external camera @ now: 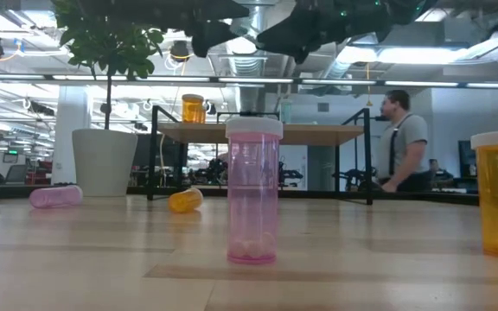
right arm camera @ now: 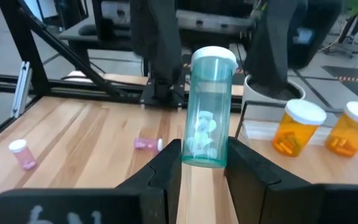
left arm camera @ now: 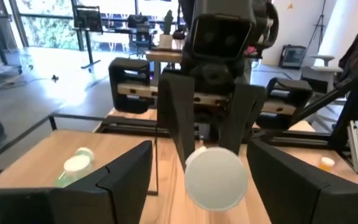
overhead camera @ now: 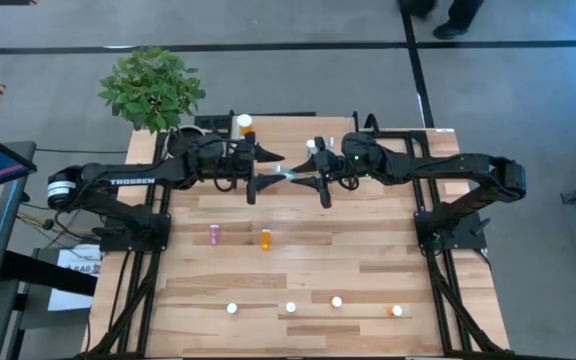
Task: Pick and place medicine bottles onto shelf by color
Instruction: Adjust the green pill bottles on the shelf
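Note:
A pale teal medicine bottle point(right arm camera: 207, 106) with a white cap point(left arm camera: 216, 177) hangs level in the air between my two arms, above the far middle of the table. My right gripper point(right arm camera: 204, 168) is shut on it. My left gripper point(overhead camera: 268, 176) faces it, open. Its fingers point(right arm camera: 157, 50) stand on either side of the cap end without touching. The shelf point(external camera: 266, 133) stands at the far edge with orange bottles point(right arm camera: 300, 127) on it. On the table a pink bottle point(overhead camera: 214, 234) and an orange one point(overhead camera: 265, 238) lie on their sides. Several more point(overhead camera: 290, 307) stand upright near the front. My right gripper pinches the teal bottle's base end point(right arm camera: 202, 155) between its two fingers point(right arm camera: 247, 168). They come about level from the table's right and lie along the bottle. The bottle sticks out past the fingertips, its cap toward my left gripper, lifted clear of table and shelf.
A potted plant point(overhead camera: 152, 90) stands at the far left corner beside the shelf. A person point(external camera: 400, 142) walks in the room beyond the table. Bare wood lies mid-table between the two lying bottles and the front row.

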Available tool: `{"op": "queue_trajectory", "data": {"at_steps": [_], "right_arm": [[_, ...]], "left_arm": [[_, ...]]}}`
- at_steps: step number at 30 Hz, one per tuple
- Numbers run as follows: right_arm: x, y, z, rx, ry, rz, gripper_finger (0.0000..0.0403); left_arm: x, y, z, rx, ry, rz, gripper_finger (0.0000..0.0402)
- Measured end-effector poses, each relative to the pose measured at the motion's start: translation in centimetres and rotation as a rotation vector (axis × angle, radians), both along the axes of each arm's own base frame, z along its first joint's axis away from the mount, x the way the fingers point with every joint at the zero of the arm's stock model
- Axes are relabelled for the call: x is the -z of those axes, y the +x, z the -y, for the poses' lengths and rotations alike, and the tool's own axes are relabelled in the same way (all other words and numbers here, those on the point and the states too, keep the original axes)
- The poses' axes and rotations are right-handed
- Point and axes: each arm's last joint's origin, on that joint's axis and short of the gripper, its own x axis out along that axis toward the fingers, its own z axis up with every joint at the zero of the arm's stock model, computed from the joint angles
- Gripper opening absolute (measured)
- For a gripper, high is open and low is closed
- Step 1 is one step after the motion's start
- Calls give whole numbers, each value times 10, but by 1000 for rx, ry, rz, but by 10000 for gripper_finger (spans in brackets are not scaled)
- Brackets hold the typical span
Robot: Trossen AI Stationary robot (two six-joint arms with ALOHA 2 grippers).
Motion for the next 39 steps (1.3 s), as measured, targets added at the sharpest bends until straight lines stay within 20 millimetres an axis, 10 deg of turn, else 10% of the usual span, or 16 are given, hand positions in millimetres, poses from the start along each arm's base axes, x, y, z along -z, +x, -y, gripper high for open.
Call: {"op": "queue_trajectory", "data": {"at_steps": [26,39], "right_arm": [[0,0,2,11,7,2,130],[-4,-13,12,86,42,-50,173]], "left_arm": [[-3,-11,1,-21,7,-59,95],[-14,-20,-7,-161,13,-78,97]]}}
